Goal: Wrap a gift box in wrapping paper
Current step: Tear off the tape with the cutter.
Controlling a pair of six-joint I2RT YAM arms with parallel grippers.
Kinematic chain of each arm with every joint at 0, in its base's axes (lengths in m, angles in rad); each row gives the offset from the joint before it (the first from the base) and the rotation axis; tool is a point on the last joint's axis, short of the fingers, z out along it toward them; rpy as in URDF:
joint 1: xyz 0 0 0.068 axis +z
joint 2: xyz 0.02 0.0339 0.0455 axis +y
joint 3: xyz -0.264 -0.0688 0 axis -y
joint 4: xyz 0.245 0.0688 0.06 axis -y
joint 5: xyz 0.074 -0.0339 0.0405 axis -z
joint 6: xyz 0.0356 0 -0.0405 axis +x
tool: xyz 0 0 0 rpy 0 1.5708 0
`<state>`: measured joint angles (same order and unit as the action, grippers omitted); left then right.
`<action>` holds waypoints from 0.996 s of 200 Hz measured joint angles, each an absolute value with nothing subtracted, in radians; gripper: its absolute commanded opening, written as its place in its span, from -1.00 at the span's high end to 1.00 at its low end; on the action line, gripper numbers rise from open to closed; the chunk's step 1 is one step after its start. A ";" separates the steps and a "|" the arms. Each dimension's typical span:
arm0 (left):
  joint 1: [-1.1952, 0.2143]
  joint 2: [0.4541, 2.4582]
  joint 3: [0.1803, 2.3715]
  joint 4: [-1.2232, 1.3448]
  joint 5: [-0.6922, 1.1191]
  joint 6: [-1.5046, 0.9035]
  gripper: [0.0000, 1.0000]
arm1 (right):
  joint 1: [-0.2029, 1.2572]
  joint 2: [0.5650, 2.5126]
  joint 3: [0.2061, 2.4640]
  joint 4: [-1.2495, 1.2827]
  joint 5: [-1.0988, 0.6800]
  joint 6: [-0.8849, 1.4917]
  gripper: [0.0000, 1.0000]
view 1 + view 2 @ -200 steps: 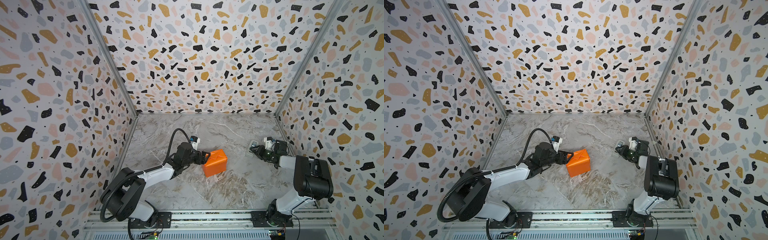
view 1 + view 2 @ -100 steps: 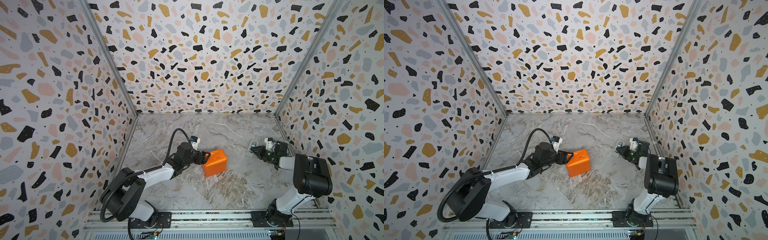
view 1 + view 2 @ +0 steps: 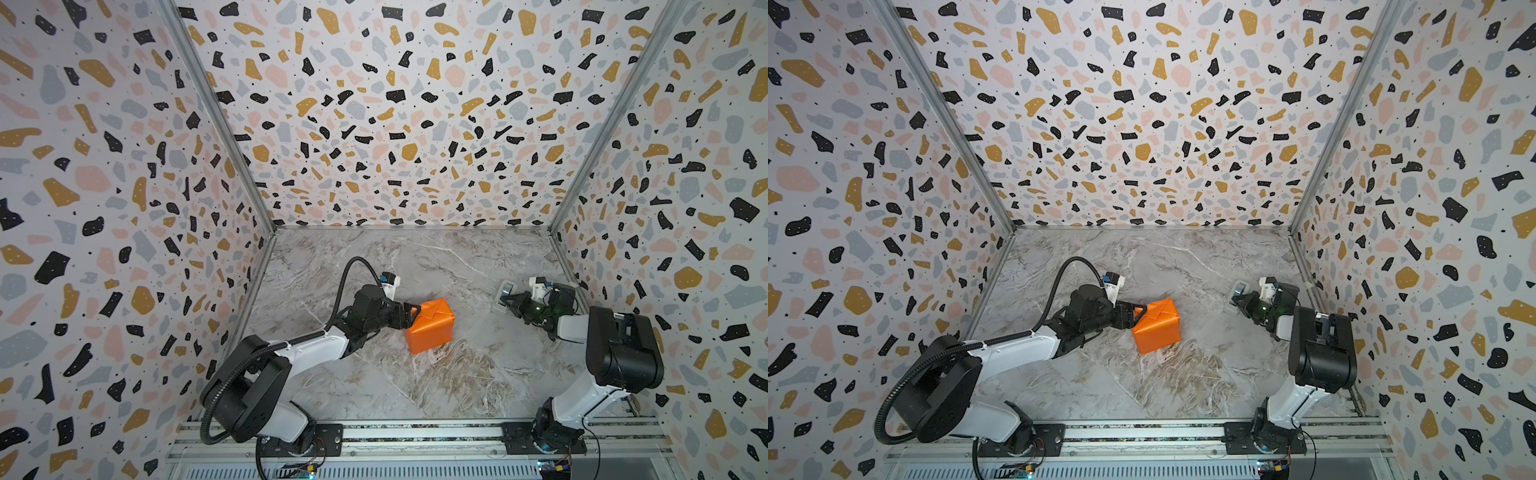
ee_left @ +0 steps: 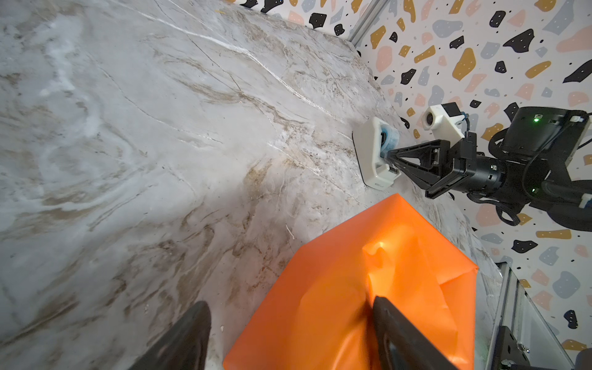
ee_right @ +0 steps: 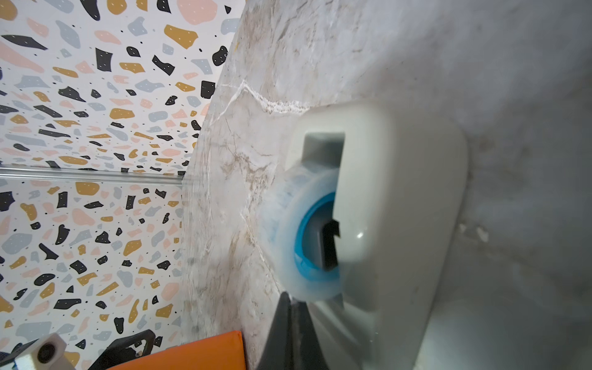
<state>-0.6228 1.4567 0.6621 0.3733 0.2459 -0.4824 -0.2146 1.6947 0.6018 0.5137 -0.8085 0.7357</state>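
The left gripper has its jaws spread, with one finger laid on the folded end flap of the wrapping paper and the other clear of it over the counter. I judge it is pinning the fold so it cannot spring open before tape arrives. The right gripper, well apart, has its jaws pressed together at the mouth of the tape dispenser, probably nipping the loose end, though no strip shows. The gift box is hidden entirely inside the paper, mid-counter. The paper is glossy orange, creased into diagonal folds with sharp corners; the dispenser is smooth, rounded off-white plastic around a translucent roll on a blue core
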 measured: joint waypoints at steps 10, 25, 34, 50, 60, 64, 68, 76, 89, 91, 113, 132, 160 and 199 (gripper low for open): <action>-0.623 1.457 0.662 0.373 0.246 -0.482 -0.57 | -0.215 1.696 0.597 0.526 -0.813 0.748 1.00; -0.623 1.457 0.662 0.373 0.246 -0.482 -0.57 | -0.215 1.695 0.587 0.551 -0.821 0.769 1.00; -0.623 1.457 0.662 0.374 0.246 -0.482 -0.57 | -0.215 1.695 0.581 0.566 -0.827 0.786 1.00; -0.623 1.457 0.662 0.374 0.246 -0.482 -0.57 | -0.216 1.691 0.570 0.588 -0.842 0.812 1.00; -0.623 1.457 0.662 0.374 0.246 -0.482 -0.57 | -0.216 1.686 0.563 0.601 -0.848 0.828 1.00; -0.623 1.457 0.662 0.374 0.246 -0.482 -0.57 | -0.216 1.684 0.560 0.605 -0.850 0.833 1.00; -0.623 1.457 0.662 0.374 0.246 -0.482 -0.57 | -0.216 1.681 0.556 0.609 -0.855 0.840 1.00; -0.623 1.457 0.662 0.374 0.246 -0.482 -0.57 | -0.216 1.674 0.548 0.615 -0.861 0.850 1.00; -0.623 1.457 0.662 0.374 0.246 -0.482 -0.57 | -0.216 1.664 0.535 0.624 -0.870 0.866 1.00; -0.623 1.457 0.662 0.374 0.246 -0.482 -0.57 | -0.216 1.663 0.533 0.625 -0.871 0.868 1.00; -0.623 1.457 0.662 0.374 0.246 -0.482 -0.57 | -0.216 1.647 0.516 0.638 -0.884 0.888 1.00; -0.623 1.457 0.662 0.374 0.246 -0.482 -0.57 | -0.216 1.625 0.499 0.644 -0.901 0.898 1.00; -0.623 1.457 0.662 0.373 0.246 -0.482 -0.57 | -0.214 1.581 0.477 0.651 -0.929 0.907 1.00; -0.623 1.457 0.662 0.373 0.246 -0.482 -0.56 | -0.208 1.539 0.439 0.650 -0.944 0.912 1.00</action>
